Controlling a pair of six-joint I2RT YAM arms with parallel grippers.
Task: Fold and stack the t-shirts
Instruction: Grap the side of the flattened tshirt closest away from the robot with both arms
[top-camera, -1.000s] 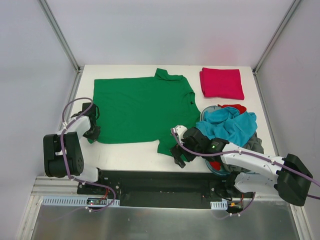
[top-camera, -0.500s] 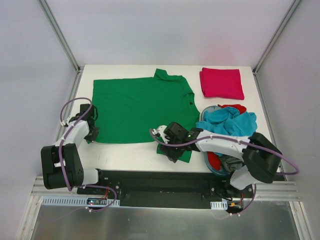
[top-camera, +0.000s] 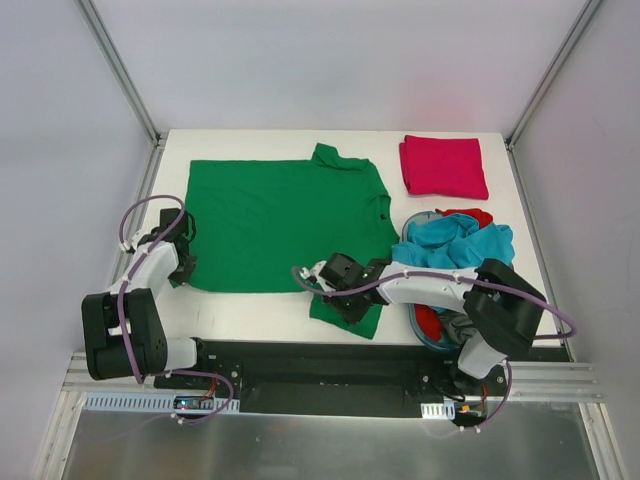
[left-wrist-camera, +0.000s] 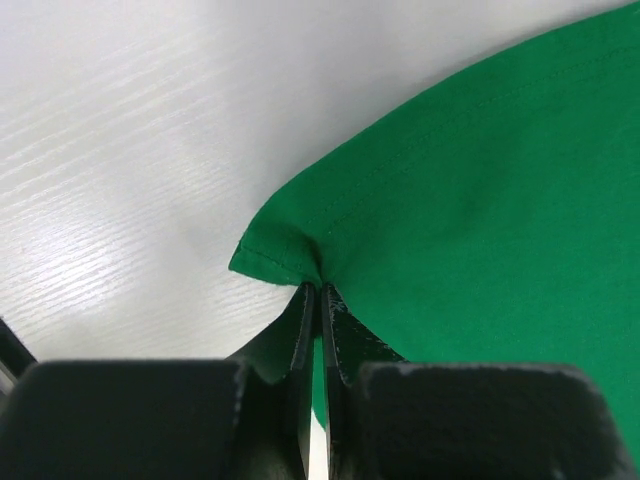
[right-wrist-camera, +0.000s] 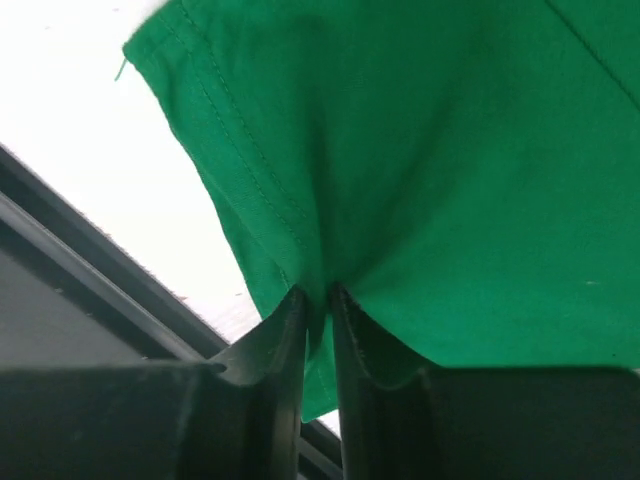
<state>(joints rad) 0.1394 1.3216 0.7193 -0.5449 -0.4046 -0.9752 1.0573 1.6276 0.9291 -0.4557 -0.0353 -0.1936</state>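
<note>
Green shirt (top-camera: 280, 225): spread flat on the white table (top-camera: 250, 308), filling the left and middle. Its long axis runs left to right, with the hem toward the left and the neck end toward the right. One sleeve points to the far edge and the other to the near edge. The cloth is a solid bright green, mostly smooth, with a stitched seam along its borders. The near sleeve reaches almost to the black rail (top-camera: 300, 360) at the table's front. A narrow bare strip lies to the left of the hem, and a wider one runs along the near side. Left gripper (left-wrist-camera: 320, 290): fingers closed to a sliver, pinching the near-left hem corner, which puckers at the grip. Right gripper (right-wrist-camera: 318, 295): fingers drawn narrow, clamping the near sleeve, whose cloth is bunched into folds between them. Pink shirt (top-camera: 443, 166): folded into a rectangle at the far right, apart from the green one. Blue tub (top-camera: 415, 218): on the right, holding a crumpled teal shirt (top-camera: 455, 250) and a red shirt (top-camera: 468, 215).
</note>
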